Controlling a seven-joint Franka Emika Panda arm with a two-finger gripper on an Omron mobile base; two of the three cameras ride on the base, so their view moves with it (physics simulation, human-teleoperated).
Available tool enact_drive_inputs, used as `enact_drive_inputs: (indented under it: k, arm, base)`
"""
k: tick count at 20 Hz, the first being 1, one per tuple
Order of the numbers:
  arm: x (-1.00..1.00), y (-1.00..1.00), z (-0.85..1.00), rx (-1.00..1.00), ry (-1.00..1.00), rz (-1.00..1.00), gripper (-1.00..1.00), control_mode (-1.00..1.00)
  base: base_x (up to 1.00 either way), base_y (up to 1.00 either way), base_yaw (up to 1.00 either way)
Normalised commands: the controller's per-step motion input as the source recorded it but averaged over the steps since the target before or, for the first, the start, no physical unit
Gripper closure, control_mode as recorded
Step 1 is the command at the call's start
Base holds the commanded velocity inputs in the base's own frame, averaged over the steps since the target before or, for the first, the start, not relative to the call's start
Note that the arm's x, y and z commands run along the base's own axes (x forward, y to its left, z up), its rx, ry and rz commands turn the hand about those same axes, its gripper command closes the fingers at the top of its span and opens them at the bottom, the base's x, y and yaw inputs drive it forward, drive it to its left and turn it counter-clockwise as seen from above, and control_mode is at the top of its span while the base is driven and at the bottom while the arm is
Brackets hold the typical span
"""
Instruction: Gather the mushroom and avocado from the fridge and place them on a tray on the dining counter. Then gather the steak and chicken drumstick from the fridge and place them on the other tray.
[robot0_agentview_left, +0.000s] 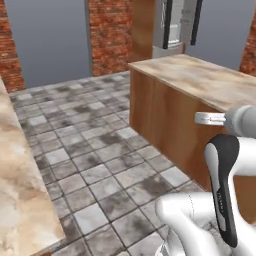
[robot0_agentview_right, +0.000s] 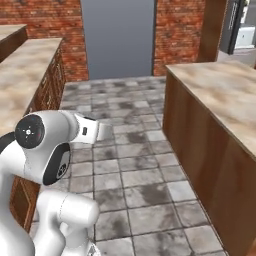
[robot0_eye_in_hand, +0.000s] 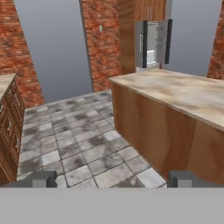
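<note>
Grey fridge (robot0_eye_in_hand: 153, 43) stands at the far end of the room w/ both doors swung open, well apart from the robot; its interior is too small and far off to pick out the mushroom, avocado, steak or drumstick. In the left base view the fridge (robot0_agentview_left: 180, 25) peeks over the far corner of a beige marble-look counter (robot0_agentview_left: 200, 80) on a wooden front, which lies between robot and fridge. Same counter runs along the right of the right base view (robot0_agentview_right: 225, 95) and the hand view (robot0_eye_in_hand: 183, 94). Whether that's the dining counter or the island can't be told, since no stools or trays show on the visible part of the top.

Gripper (robot0_eye_in_hand: 113, 179) has its jaws wide apart, nothing between them; the two dark tips sit at either side of the hand view, pointing across the tiled floor (robot0_eye_in_hand: 74, 131) toward the fridge. Arm is tucked close to the base.

Progress, as a judgement: nothing gathered yet, as far as shown. No food in hand and no tray loaded in sight. Likely step in hand is the approach to the fridge. All four pick-and-place runs look to be left, veg to the blue tray first, then meat to the brown one.
</note>
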Motion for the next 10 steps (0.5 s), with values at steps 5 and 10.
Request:
enact_drive_inputs:
  k: [5, 10]
  arm:
    - [0.00, 0.00, 0.00, 0.00, 0.00, 0.00, -1.00, 1.00]
    - [0.00, 0.00, 0.00, 0.00, 0.00, 0.00, -1.00, 1.00]
  base:
    - [1.00, -0.32, 0.36]
    - [0.99, -0.33, 0.36]
